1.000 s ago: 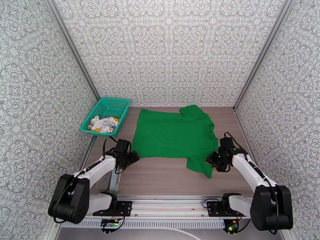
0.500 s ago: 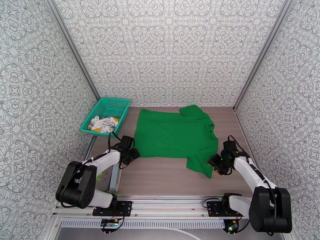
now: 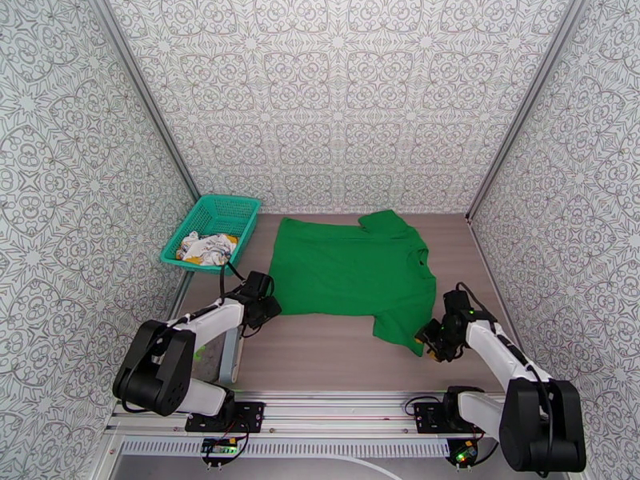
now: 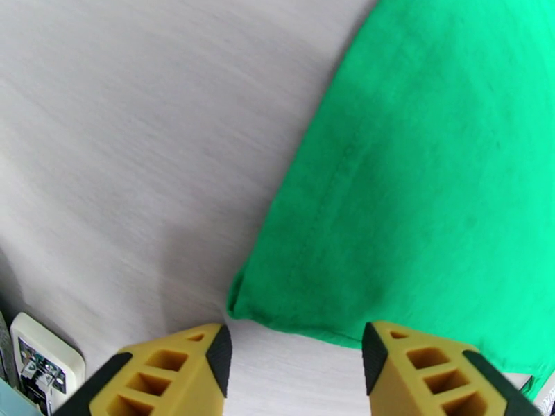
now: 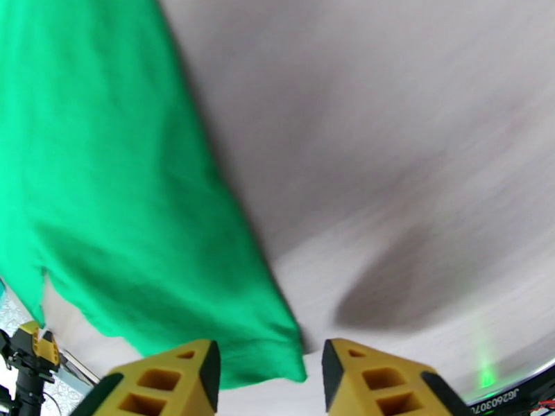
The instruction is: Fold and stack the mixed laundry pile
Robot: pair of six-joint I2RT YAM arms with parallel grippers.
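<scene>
L gripper (image 4: 295, 369) jaws apart at green shirt (image 3: 348, 274) 7 o'clock corner; R gripper (image 5: 270, 372) apart at 5 o'clock tip. Printed garment (image 3: 206, 248) bunched in basket (image 3: 232, 208), shape unclear.

Green short-sleeved shirt (image 3: 344, 270): spread flat on table (image 3: 320, 358), unfolded, collar to the right, hem to the left, one sleeve far, one near. White garment (image 3: 206, 248), teal/yellow/black print: crumpled in teal mesh basket (image 3: 232, 208), far left.
</scene>
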